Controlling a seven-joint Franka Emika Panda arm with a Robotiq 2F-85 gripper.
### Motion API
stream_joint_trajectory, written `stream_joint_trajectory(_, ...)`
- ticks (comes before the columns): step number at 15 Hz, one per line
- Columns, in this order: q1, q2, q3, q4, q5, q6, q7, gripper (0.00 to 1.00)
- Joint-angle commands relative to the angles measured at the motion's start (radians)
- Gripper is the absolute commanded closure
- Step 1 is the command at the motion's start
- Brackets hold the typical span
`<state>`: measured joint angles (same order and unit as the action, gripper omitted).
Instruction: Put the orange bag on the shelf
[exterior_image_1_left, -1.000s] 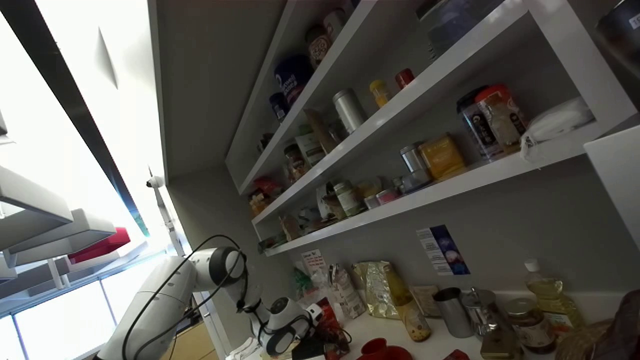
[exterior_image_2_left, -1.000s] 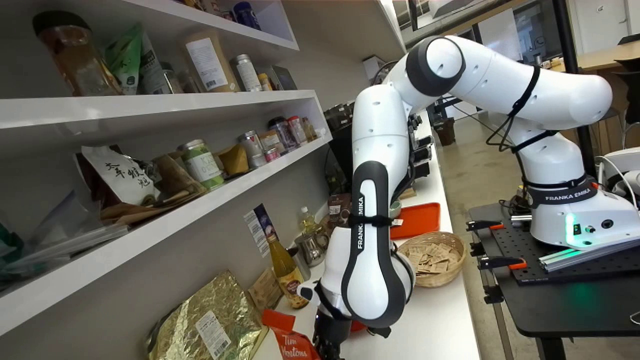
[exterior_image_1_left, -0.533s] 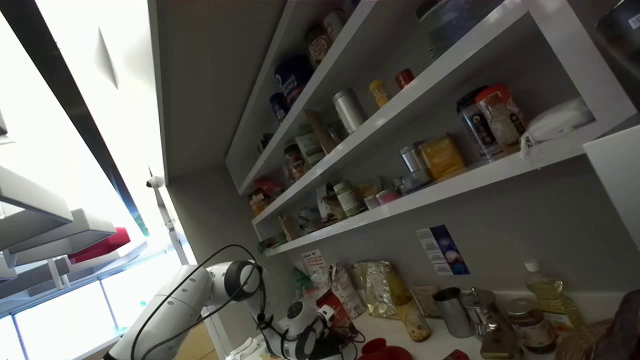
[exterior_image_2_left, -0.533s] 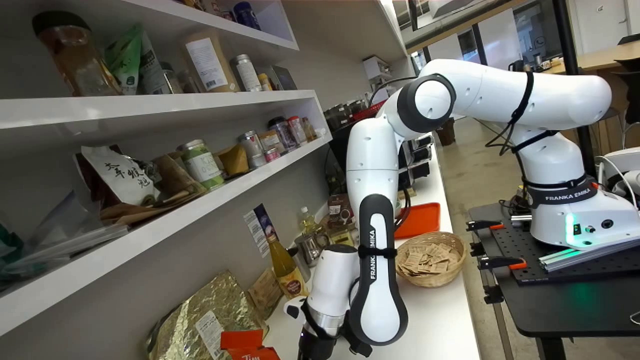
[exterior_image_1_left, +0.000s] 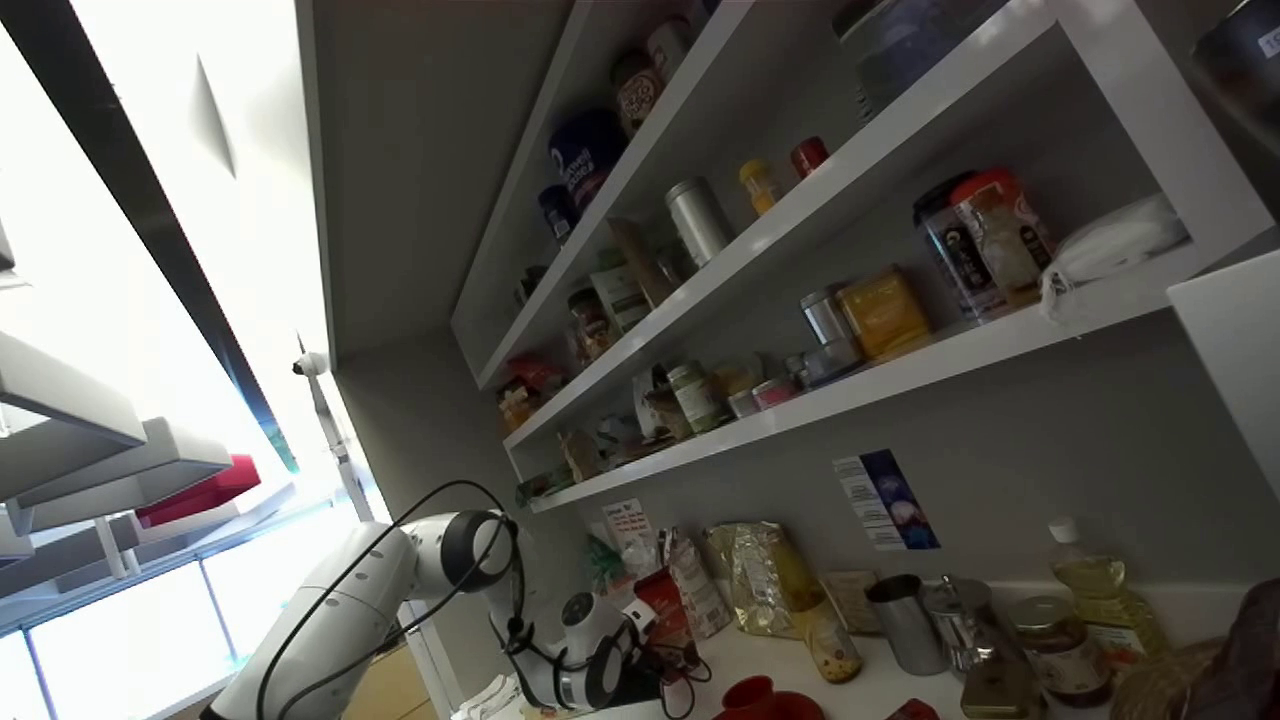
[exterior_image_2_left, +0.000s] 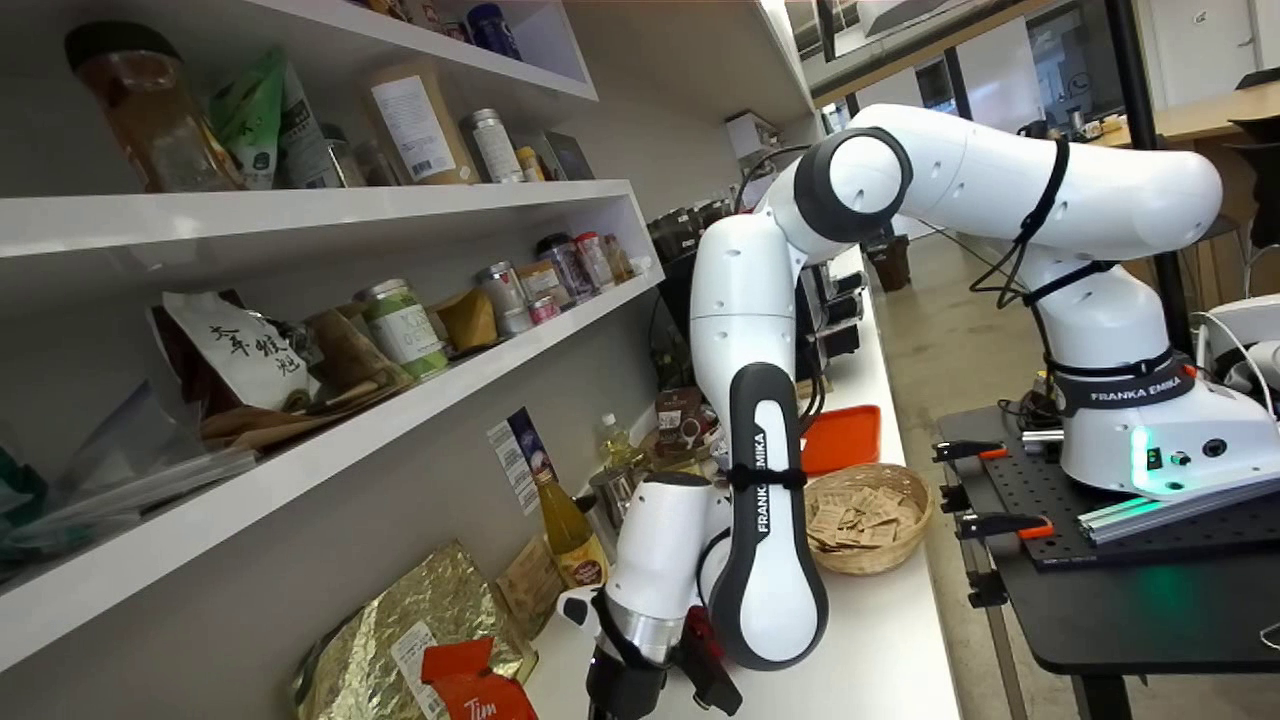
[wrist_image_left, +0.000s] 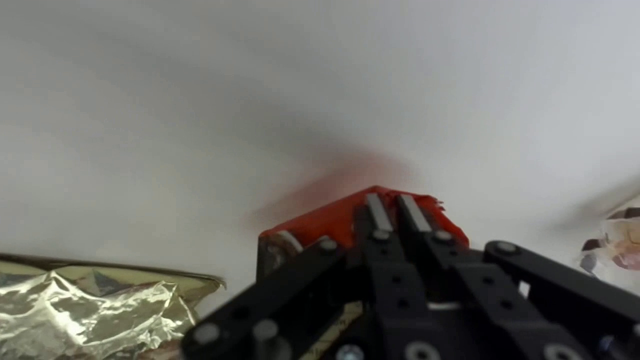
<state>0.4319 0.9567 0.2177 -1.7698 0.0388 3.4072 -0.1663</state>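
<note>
in an exterior view the shelf (exterior_image_2_left: 330, 455) slants from 8 toward 2 o'clock, and the orange bag (exterior_image_2_left: 478, 690) is low beneath it, well apart from the board. the coming move turns on this: from the bag, the nearest stretch of the shelf's front edge lies between 11 and 12 o'clock, and it reads so in both exterior views. the bag's long axis seems to lean from 11 to 5 o'clock; its lower end is cut off here, and i cannot tell whether it touches the desk (exterior_image_2_left: 880, 640). it lies at about 9 o'clock from the dark end of the robot arm (exterior_image_2_left: 745, 290), the only arm present.

in the wrist view the two fingers (wrist_image_left: 379, 212) of the gripper (wrist_image_left: 389, 202) stand almost together, with the bag's red between and around their tips; i judge it is pinching the bag, though which part is hard to say. the task looks to be at the lift: the bag has yet to clear the shelf's front edge, and going inward too soon could knock it there.

counted along the one shelf: one white pouch (exterior_image_2_left: 240, 350), one green-labelled jar (exterior_image_2_left: 400, 325), one silver tin (exterior_image_2_left: 503, 300), one red-lidded jar (exterior_image_2_left: 594, 262), among others too crowded to number. lower down: one gold foil packet (exterior_image_2_left: 430, 625), one orange bag overlapping it in view, two bottles (exterior_image_2_left: 568, 530), one gripper, one orange-red tray (exterior_image_2_left: 838, 440), one wicker basket (exterior_image_2_left: 875, 558).
</note>
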Motion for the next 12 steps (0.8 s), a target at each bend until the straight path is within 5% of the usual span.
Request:
stream_joint_trajectory(1, -0.026, -0.172, 0.047, -0.172, -0.025, -0.044, 0.083, 0.96)
stream_joint_trajectory(8, -0.025, -0.481, 0.08, -0.414, -0.01, -0.077, 0.151, 0.96)
stream_joint_trajectory(12, -0.022, -0.69, 0.06, -0.525, -0.001, -0.203, 0.18, 0.96)
